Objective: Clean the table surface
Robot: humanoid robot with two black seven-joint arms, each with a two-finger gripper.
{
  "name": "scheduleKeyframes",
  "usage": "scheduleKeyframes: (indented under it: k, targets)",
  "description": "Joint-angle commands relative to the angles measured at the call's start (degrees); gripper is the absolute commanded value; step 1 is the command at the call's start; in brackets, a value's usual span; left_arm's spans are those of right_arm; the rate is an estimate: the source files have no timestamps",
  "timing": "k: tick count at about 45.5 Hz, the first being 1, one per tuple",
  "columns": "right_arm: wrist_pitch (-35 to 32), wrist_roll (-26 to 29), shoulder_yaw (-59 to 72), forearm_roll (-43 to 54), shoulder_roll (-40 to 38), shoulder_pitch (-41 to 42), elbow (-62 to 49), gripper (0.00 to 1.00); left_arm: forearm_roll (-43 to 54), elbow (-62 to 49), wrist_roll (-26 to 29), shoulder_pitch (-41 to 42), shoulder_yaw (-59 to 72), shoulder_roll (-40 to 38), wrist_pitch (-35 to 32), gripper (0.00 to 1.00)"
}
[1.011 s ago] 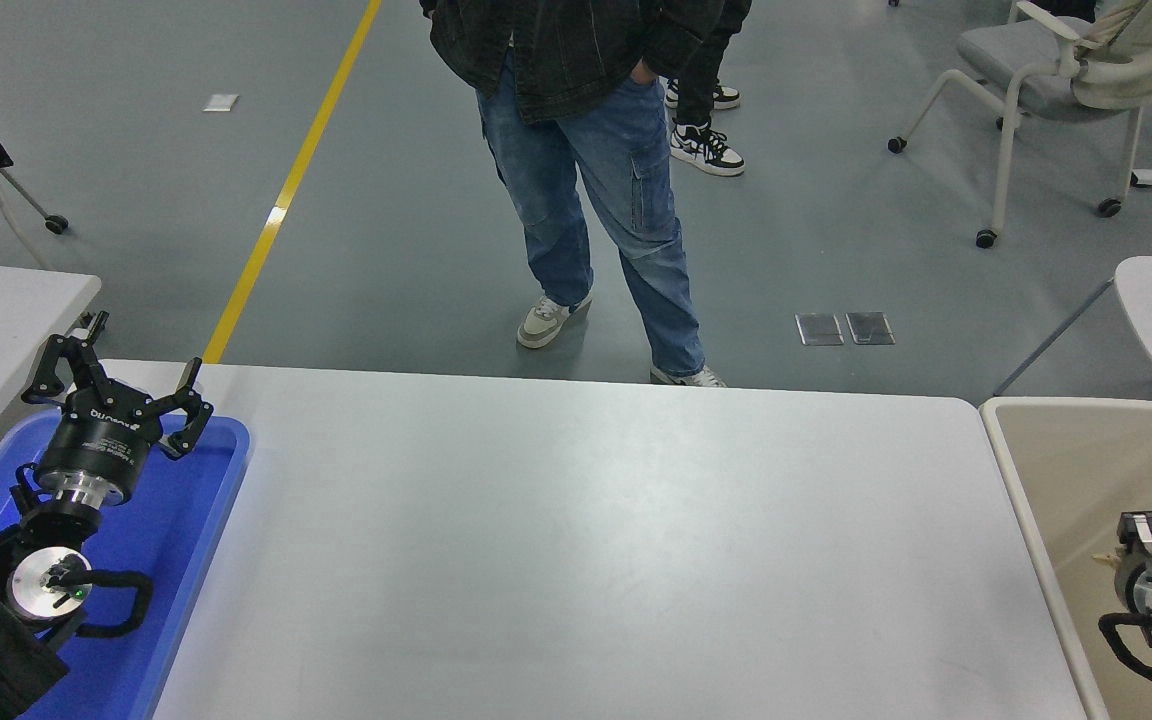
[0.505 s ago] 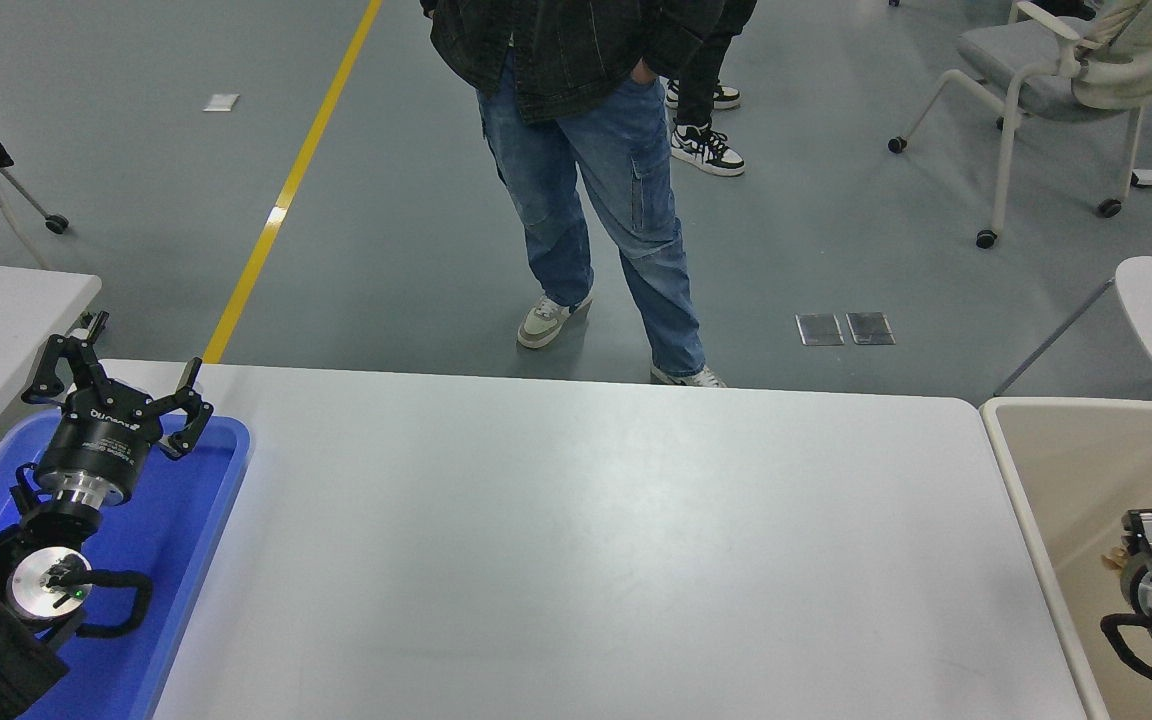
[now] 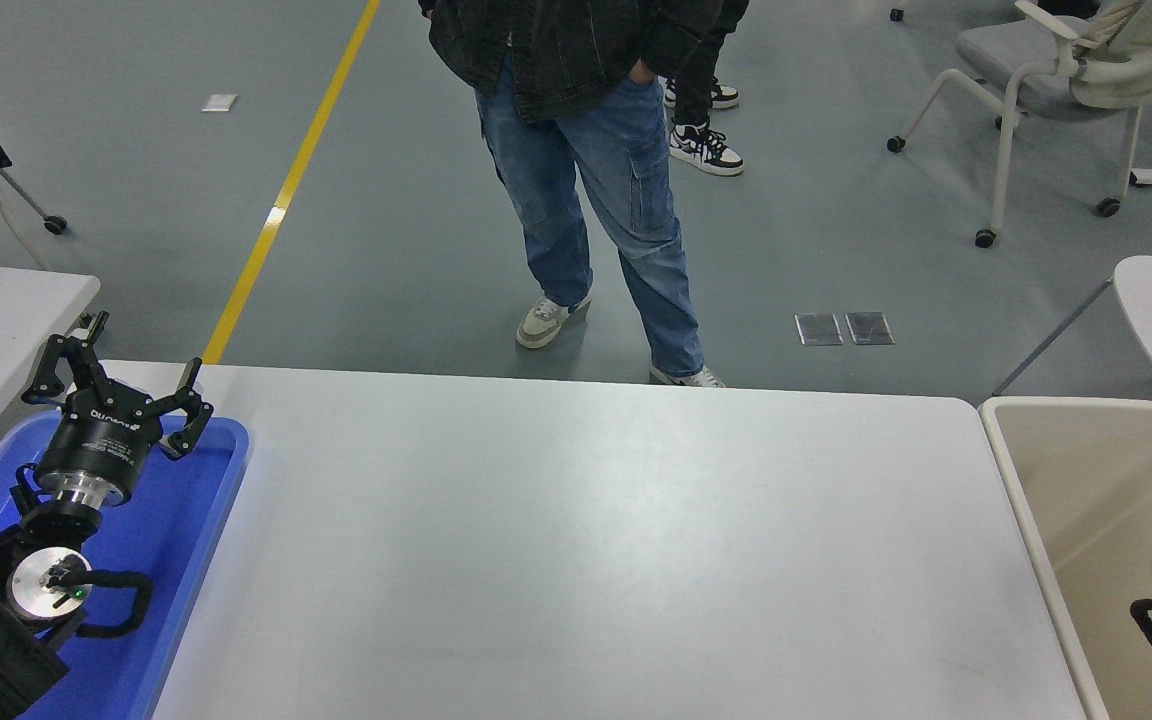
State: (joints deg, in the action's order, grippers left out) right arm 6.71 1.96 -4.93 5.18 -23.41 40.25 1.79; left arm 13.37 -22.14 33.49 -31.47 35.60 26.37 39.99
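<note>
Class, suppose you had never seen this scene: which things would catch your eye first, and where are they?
The wide white table fills the foreground. At its left lies a blue tray with the left pincer spread open above it. A person in jeans stands beyond the far edge, and a beige bin sits at the right.

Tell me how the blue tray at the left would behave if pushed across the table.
The blue tray looks like rigid plastic, so it would probably slide as one piece. Its wide, shallow shape makes tipping unlikely. On the smooth table surface it may slide easily, though the parked left tool hangs over it.
</note>
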Motion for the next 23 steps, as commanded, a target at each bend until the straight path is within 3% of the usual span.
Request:
scheduleKeyframes:
  k: [1,11,23]
  targets:
    - [-0.29,-0.02,-3.32,-0.08,-4.71,6.15,0.14,0.97,-0.01,0.0,0.0,0.0,0.0,0.0,0.0,1.0]
    - [-0.82,-0.02,-7.9,-0.08,-9.99,14.76,2.78,0.98,-0.01,0.0,0.0,0.0,0.0,0.0,0.0,1.0]
    - [-0.03,-0.11,-12.81,-0.08,-14.65,23.38,14.11,0.98,-0.01,0.0,0.0,0.0,0.0,0.0,0.0,1.0]
